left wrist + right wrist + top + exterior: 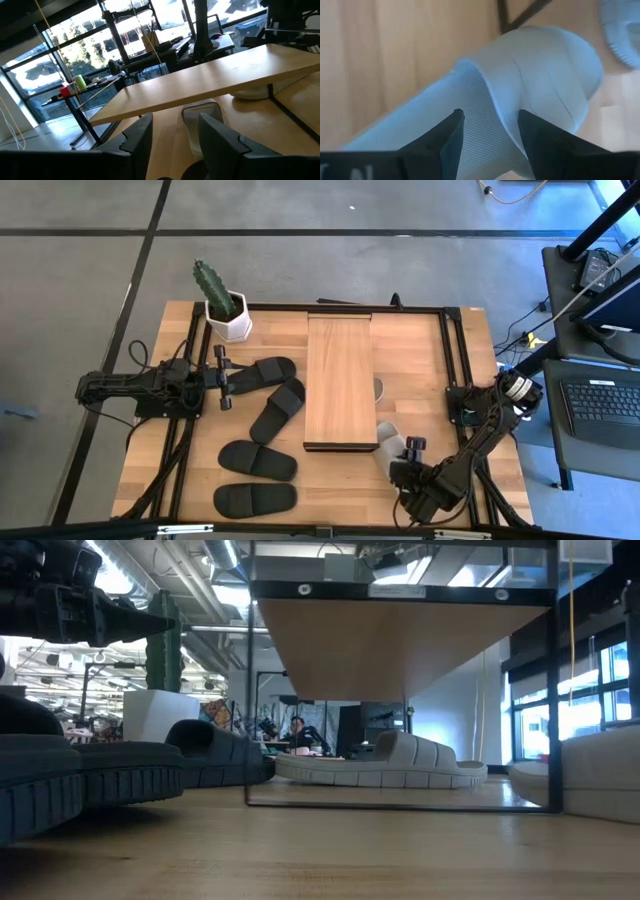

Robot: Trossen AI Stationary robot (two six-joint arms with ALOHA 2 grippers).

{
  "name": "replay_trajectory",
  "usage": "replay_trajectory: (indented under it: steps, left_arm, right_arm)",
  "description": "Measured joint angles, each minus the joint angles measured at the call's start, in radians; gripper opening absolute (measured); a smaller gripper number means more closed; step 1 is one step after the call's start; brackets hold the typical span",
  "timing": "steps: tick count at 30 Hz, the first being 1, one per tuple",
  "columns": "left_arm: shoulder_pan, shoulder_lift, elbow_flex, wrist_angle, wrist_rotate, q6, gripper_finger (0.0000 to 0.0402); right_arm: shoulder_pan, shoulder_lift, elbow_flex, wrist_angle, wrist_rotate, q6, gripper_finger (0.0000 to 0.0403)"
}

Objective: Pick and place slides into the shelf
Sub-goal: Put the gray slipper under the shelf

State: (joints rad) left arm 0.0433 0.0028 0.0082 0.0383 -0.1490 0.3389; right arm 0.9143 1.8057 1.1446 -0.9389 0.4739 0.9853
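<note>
the left gripper (228,380) hung with fingers apart, a black slide (262,371) just beside its tips and three more black slides near. the shelf (340,380) stood between the arms. the right gripper (408,452) stood open over a beige slide (388,442) at the shelf's near corner.

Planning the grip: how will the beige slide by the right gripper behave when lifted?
The beige slide looks like thick moulded rubber, so probably light and slightly bendy. Its textured strap should resist slipping. Flat-soled, it seems unlikely to roll. The right gripper is open at it.
</note>
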Motion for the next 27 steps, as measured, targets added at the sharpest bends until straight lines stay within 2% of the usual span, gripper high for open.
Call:
replay_trajectory:
  steps: [11,19,27]
  left_arm:
    - [0.0,0.0,0.0,-0.001,0.0,0.0,0.0147]
    - [0.0,0.0,0.0,-0.001,0.0,0.0,0.0147]
    - [0.0,0.0,0.0,-0.002,0.0,0.0,0.0147]
  right_arm:
    - [-0.042,0.0,0.0,-0.03,0.015,-0.07,0.019]
    - [-0.044,0.0,0.0,-0.032,0.106,-0.155,0.0191]
    - [-0.046,0.0,-0.007,-0.028,0.109,-0.204,0.0191]
